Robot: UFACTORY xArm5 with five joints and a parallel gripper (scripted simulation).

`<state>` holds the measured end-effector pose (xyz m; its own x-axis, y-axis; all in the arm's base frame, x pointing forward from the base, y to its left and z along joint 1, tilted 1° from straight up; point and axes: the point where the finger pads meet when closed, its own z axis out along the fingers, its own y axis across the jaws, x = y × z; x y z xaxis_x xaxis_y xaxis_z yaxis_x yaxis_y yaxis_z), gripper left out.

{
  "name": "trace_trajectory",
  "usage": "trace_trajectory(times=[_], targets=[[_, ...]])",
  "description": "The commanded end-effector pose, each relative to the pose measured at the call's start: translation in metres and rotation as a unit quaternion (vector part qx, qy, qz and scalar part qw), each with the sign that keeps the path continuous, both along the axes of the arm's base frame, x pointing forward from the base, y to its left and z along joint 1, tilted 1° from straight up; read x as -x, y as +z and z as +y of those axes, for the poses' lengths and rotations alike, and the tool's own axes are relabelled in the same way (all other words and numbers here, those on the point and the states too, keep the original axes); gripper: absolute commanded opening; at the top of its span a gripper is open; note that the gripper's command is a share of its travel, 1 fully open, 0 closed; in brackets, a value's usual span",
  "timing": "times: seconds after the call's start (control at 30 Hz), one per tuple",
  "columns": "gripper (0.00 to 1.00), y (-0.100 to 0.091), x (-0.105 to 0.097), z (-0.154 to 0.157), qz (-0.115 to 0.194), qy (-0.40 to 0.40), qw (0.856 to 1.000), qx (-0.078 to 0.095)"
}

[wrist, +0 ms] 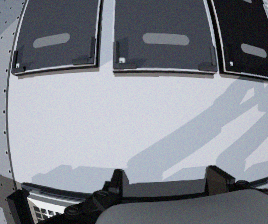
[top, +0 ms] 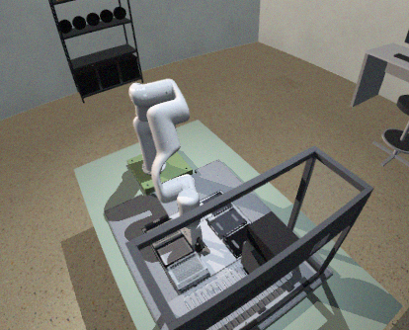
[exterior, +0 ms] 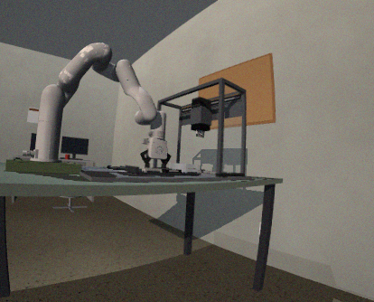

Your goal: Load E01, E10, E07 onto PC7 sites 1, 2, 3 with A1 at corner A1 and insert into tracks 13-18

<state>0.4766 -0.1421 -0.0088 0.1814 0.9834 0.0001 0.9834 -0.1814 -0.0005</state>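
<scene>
My gripper [top: 200, 246] [exterior: 155, 164] [wrist: 166, 183] is open and empty, hanging low over the deck between the carrier and the nests. A pale well plate [top: 188, 273] [exterior: 185, 167] lies on the carrier at the end toward the rails. Another plate's gridded corner shows under my left finger in the wrist view [wrist: 48, 211]. A dark framed site [top: 175, 248] lies next to it, toward the arm. In the wrist view, three dark panels lie in a row across a pale strip of apron: left [wrist: 58, 19], middle [wrist: 161, 19], right [wrist: 241, 23]. I cannot read any labels.
A tall grey instrument frame [top: 262, 175] [exterior: 220, 131] spans the deck, with a dark head [exterior: 200, 115] hanging under its top. The ribbed rails [top: 242, 303] lie under its near side. A dark plate [top: 228, 222] and a dark block [top: 239, 243] stand on my right.
</scene>
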Motion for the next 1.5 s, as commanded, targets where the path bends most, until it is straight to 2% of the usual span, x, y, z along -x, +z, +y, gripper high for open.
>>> trace_trajectory(times=[0.0, 1.33, 1.47], targets=[[1.0, 0.0015, -0.0013, -0.001, -0.005, 0.0, 1.0, -0.009], [1.0, 0.0016, -0.0031, 0.0089, -0.005, 0.0, 1.0, -0.009], [1.0, 0.0083, -0.0031, 0.0087, -0.005, 0.0, 1.0, -0.009]])
